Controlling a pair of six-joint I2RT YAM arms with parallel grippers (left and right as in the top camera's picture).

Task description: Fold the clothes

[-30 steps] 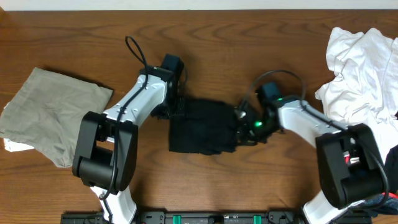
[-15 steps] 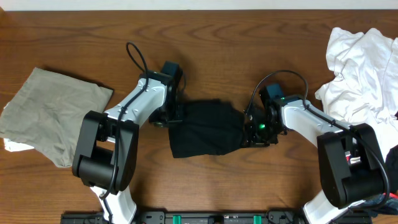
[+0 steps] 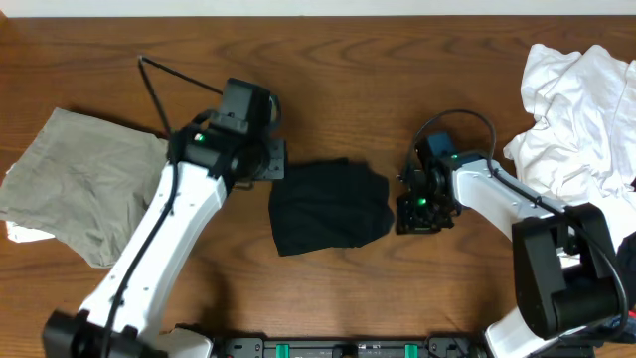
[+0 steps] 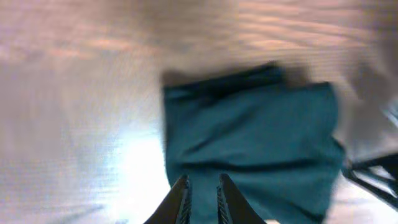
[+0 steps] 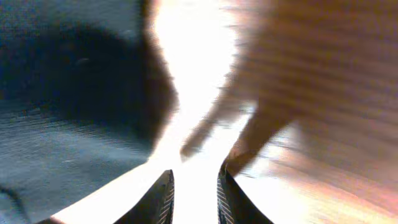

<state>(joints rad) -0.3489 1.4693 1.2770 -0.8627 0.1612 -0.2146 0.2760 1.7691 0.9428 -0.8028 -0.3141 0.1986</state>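
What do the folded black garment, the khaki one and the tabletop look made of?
Folded black garment: soft matte fabric, probably cotton knit; it creases. Khaki folded garment: matte woven-looking cloth, wrinkled. Brown tabletop: wood or wood veneer, visible grain, slight sheen.

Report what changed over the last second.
Both arms came off the black shirt: the left fingers lifted straight up, the right fingers opened and slid right. The shirt stays folded between them. The khaki garment and white pile did not move.
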